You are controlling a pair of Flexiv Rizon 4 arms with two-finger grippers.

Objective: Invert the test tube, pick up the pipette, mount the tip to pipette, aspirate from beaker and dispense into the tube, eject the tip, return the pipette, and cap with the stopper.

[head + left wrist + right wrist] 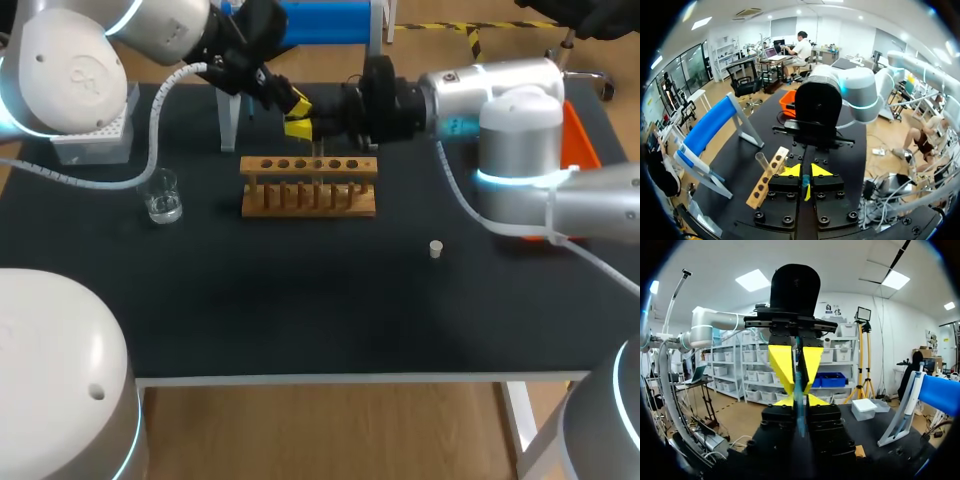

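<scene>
In the head view the pipette is hard to make out. It sits where the two grippers meet at upper centre of the frame, just above the far side of the wooden rack [309,186], and the black gripper bodies and yellow tips mask it almost wholly. The right wrist view shows it better: the pipette is a thin, bluish, see-through rod running straight out between that gripper's own yellow tips and up between the other gripper's yellow fingers [782,367]. Its two ends are lost against the black housings. In the left wrist view only a short bluish sliver shows in the narrow slit between the tips.

The left gripper [297,103] comes in from the upper left, the arm's big white joint cut off by the frame corner. Its jaws are pinched onto the pipette. The right gripper [302,128] reaches in level from the right, wrist pointing left, nose to nose with the other. Its jaws are closing on the same pipette.

In the left wrist view, the clear test tube [761,161] stands in the rack beside the gripper.

On the dark worktop [300,310] the glass beaker [162,195] stands at left, well apart from the rack. The small white stopper [436,249] lies alone at right of centre.
</scene>
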